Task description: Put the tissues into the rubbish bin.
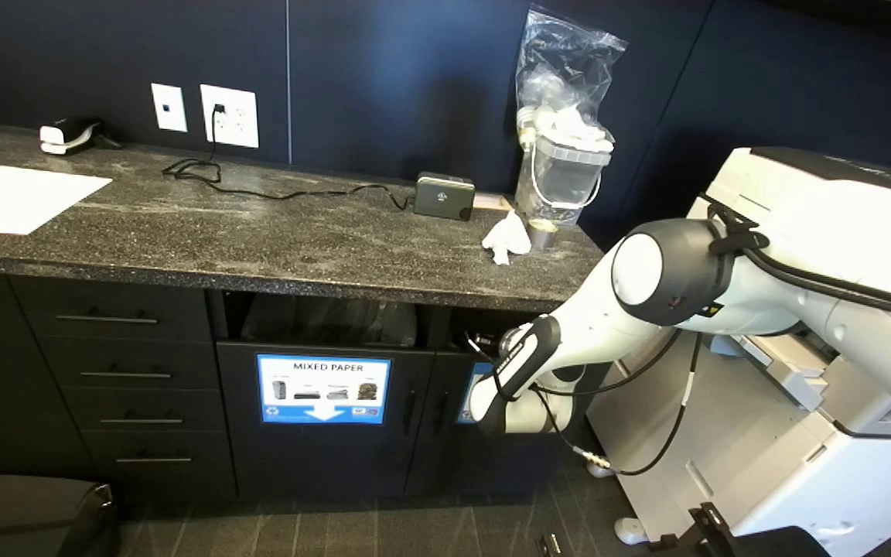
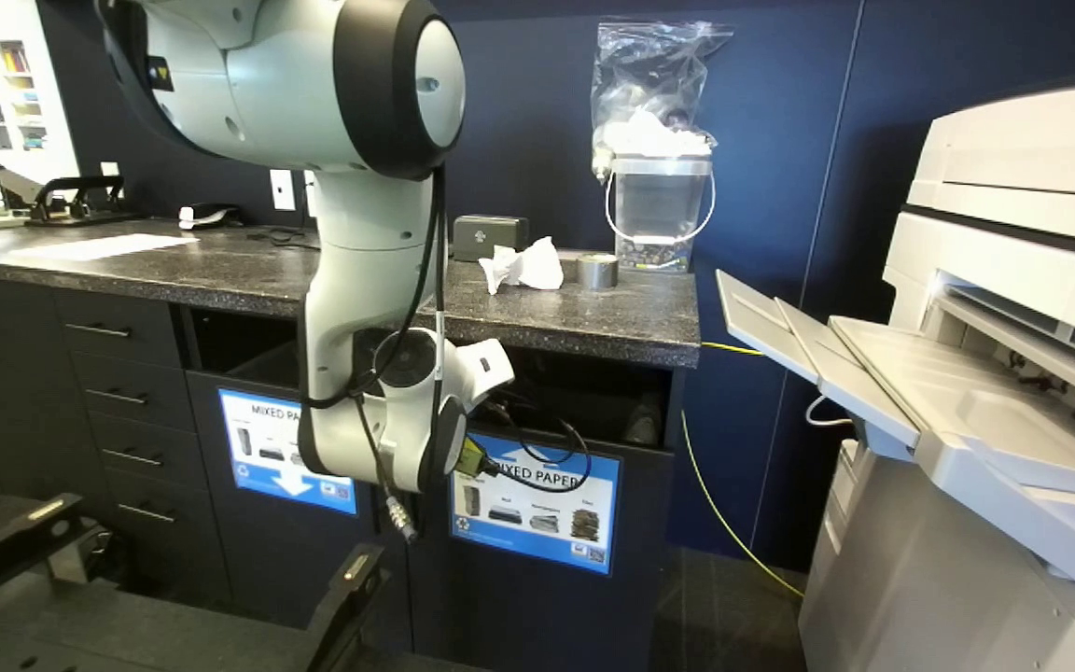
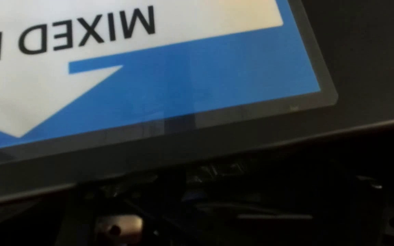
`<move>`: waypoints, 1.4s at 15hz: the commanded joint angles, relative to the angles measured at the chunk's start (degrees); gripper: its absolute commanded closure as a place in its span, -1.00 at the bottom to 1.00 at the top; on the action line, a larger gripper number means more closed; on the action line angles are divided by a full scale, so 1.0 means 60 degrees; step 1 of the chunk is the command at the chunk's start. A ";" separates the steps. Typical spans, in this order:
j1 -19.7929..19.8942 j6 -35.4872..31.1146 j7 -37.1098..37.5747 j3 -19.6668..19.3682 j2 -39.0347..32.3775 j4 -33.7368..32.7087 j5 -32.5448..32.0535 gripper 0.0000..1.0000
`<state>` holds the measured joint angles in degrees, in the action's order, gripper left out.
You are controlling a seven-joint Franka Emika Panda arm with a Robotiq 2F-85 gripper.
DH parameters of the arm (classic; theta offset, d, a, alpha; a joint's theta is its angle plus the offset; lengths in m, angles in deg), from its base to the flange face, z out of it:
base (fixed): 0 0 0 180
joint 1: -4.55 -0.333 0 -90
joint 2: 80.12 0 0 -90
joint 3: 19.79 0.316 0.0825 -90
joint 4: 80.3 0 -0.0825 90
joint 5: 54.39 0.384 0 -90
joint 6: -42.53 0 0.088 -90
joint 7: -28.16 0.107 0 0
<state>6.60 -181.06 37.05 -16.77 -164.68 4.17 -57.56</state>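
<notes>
Claw (image 3: 257, 225): released, fingers (image 3: 128, 223) standing well apart in the dark along the bottom of the wrist view; mostly hidden in both exterior views.
Bin (image 2: 537, 611): right-hand MIXED PAPER cabinet, lower centre of an exterior view; whether the fingers are inside its dark slot (image 2: 607, 387) or just outside it, I cannot tell.
Sign (image 3: 217, 68): blue and white on the bin's door, upside down across the upper part of the wrist view.
Arm (image 2: 369, 224): spans upper left to centre of an exterior view, its last joint near the slot.
Tissue (image 1: 507, 238): white and crumpled, resting on the dark counter (image 1: 298, 247), right of centre in an exterior view, apart from the claw.
Tape roll (image 2: 597, 272): on the counter just beside the tissue, to its right in both exterior views.
Bucket (image 1: 569, 174): clear, white-handled, upright behind the tape roll, upper part of the frame, right of centre.
Clear bag (image 2: 659, 56): rising above the bucket; white crumpled material (image 2: 654, 138) lies at the rim, whether inside the bag I cannot tell.
Black box (image 1: 444, 197): upright behind the tissue, a cable (image 1: 275, 198) running from it to the left.
White sheet (image 1: 24, 199): flat on the counter at the left edge, well apart from the tissue.
Printer (image 2: 985, 392): filling the right of an exterior view, beyond the counter's end.
</notes>
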 commanded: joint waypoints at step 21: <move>-0.0744 0.0750 -0.2000 -0.0782 0.5527 0.6424 -0.0213 -1.00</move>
<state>5.71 -184.26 27.78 -20.09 -142.66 31.90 -62.06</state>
